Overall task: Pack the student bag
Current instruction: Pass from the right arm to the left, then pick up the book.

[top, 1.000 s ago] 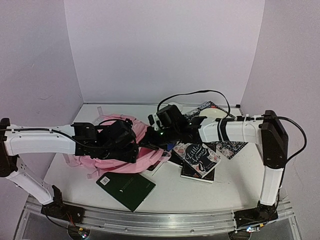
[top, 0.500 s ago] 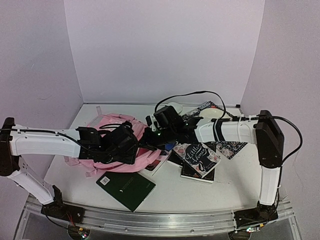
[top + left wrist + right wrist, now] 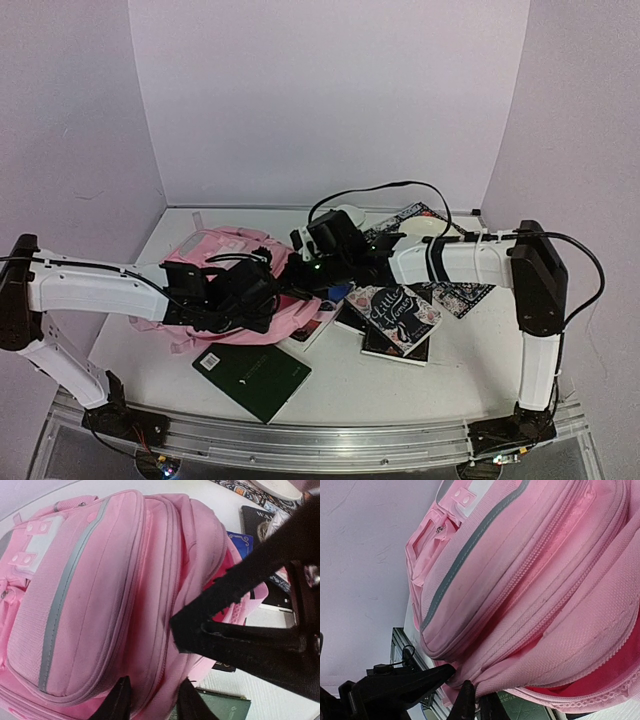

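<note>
Student bag fabric tight between right gripper fingers, another fold tight between left gripper fingers.

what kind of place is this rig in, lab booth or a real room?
Probably a lab recording booth: bare pale walls box in a white table, an aluminium rail runs along its near edge, and the student bag and books look like staged props.

In my wrist views the left fingers and right fingers run off the bottom edge, and the student bag overflows both frames.
</note>
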